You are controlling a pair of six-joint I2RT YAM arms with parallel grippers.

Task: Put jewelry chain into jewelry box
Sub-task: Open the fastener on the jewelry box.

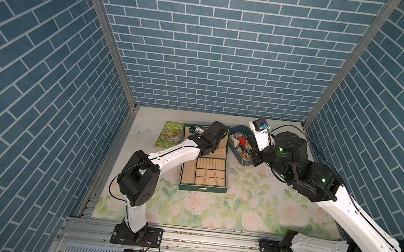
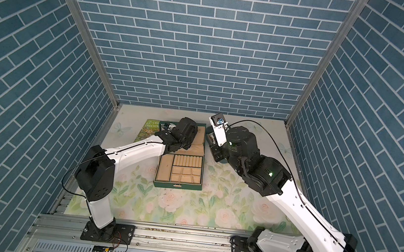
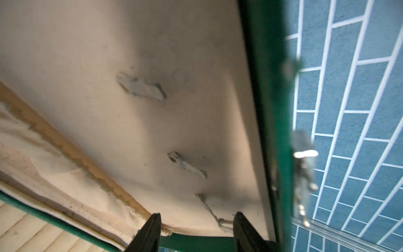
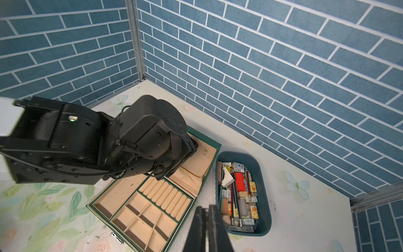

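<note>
Now, pinched shut on the jewelry chain [image 1: 245, 158] with the right hand [image 4: 205, 209], dangling it over the near rim of the tray [image 4: 237, 156], right of the jewelry box [image 1: 201, 188]. At the lid [image 3: 152, 54] with the left hand [image 3: 198, 215], jaws apart. Likely light, limp, slippery; best gripped by one end.

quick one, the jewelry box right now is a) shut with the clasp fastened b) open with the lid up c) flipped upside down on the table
b: the jewelry box shows its beige-lined inside in both top views, and the left gripper is right at the raised lid's lining.
</note>
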